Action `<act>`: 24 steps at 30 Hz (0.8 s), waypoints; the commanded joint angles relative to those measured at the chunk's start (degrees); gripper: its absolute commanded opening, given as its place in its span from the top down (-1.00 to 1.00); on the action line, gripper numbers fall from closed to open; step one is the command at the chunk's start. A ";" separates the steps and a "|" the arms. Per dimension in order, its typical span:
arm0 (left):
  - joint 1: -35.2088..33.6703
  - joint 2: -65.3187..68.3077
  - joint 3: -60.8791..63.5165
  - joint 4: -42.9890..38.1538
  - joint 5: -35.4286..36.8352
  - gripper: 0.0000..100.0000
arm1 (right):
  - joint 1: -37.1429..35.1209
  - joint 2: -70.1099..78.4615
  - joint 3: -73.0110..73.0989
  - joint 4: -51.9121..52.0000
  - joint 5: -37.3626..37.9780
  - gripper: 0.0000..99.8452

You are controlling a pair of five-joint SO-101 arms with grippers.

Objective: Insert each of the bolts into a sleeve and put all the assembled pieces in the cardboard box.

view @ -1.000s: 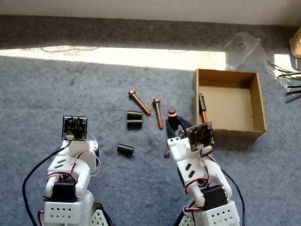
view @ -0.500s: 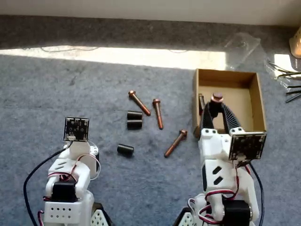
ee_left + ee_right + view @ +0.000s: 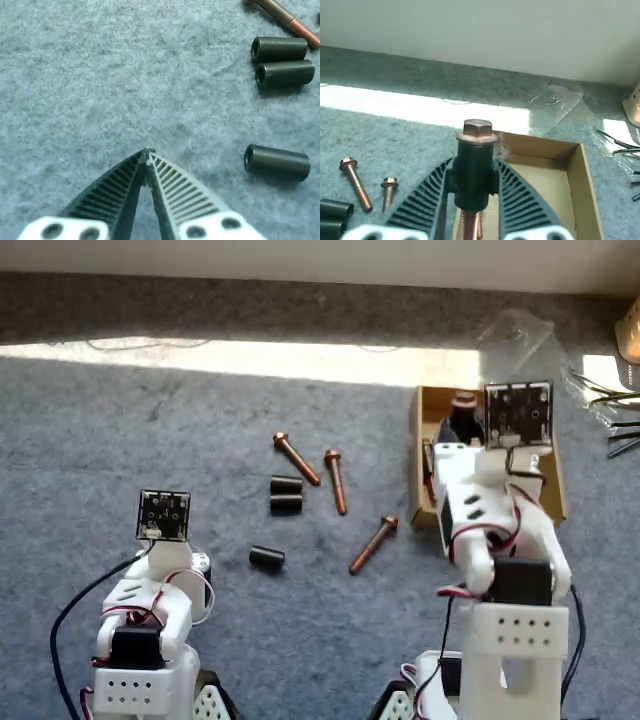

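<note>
Right end effector [image 3: 473, 165] is clamped on an assembled piece [image 3: 475, 150]: smooth black sleeve [image 3: 474, 175], copper hex-flange bolt head [image 3: 478, 128] on top, threads poking out below. It's held roughly upright over the cardboard box [image 3: 581, 175] at 2 o'clock in the high view, probably so it drops clean inside the walls. Left end effector [image 3: 146, 153] is pinched closed and empty, ribbed fingers over fuzzy grey carpet [image 3: 100, 75] at 7 o'clock, clear of the parts. Three loose bolts [image 3: 296, 458] sit at centre, spare sleeves [image 3: 286, 484] at their 8 o'clock. Plain tubes, likely to roll. Three inserts left, I'd say.
</note>
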 commanded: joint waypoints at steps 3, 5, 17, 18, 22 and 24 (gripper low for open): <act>-0.22 -0.13 1.27 0.18 -0.26 0.99 | 3.65 18.07 -11.47 -0.04 0.79 0.98; -0.22 -0.13 1.27 0.18 -0.26 0.99 | 4.53 24.92 -14.46 0.04 0.79 0.98; -0.40 -0.13 1.27 -0.18 -0.26 0.99 | 6.29 58.07 -33.71 2.42 0.88 0.98; -0.40 -0.13 1.27 -0.18 -0.35 0.99 | 6.29 60.18 -35.56 4.53 0.88 0.98; -0.40 -0.13 1.27 -0.18 -0.35 0.99 | 6.29 68.53 -46.02 12.70 0.88 0.98; -0.40 -0.13 1.27 -0.18 -0.35 0.99 | 6.29 72.92 -51.12 15.69 0.88 0.98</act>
